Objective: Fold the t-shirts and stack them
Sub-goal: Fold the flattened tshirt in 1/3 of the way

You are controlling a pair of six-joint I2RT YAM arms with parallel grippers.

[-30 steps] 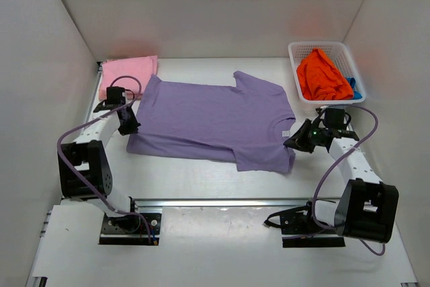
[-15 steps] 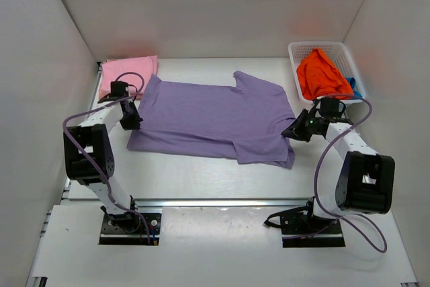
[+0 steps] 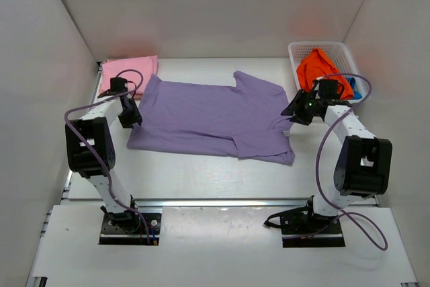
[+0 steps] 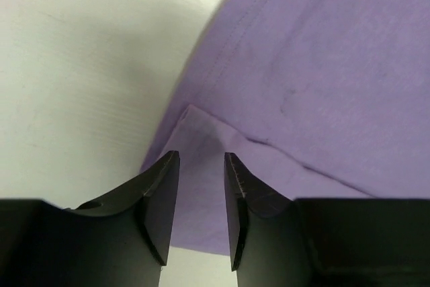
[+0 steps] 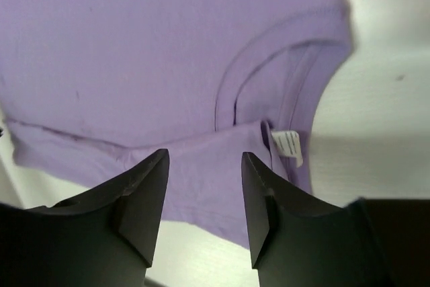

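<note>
Left end effector (image 4: 201, 160), right end effector (image 5: 205, 159) — jaws parted — over purple t-shirt (image 3: 208, 115) ends.

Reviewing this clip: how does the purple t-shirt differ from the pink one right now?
The purple t-shirt lies spread wide across the middle of the table; the pink t-shirt is a compact folded bundle in the far left corner. The purple t-shirt covers far more of the table than the pink t-shirt. Both are plain, single-coloured shirts resting on the table.

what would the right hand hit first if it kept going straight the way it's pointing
Most likely the purple t-shirt, at the folded cloth by its neckline, beside the white label. The right hand points down at it; the gap between them is unclear.
</note>
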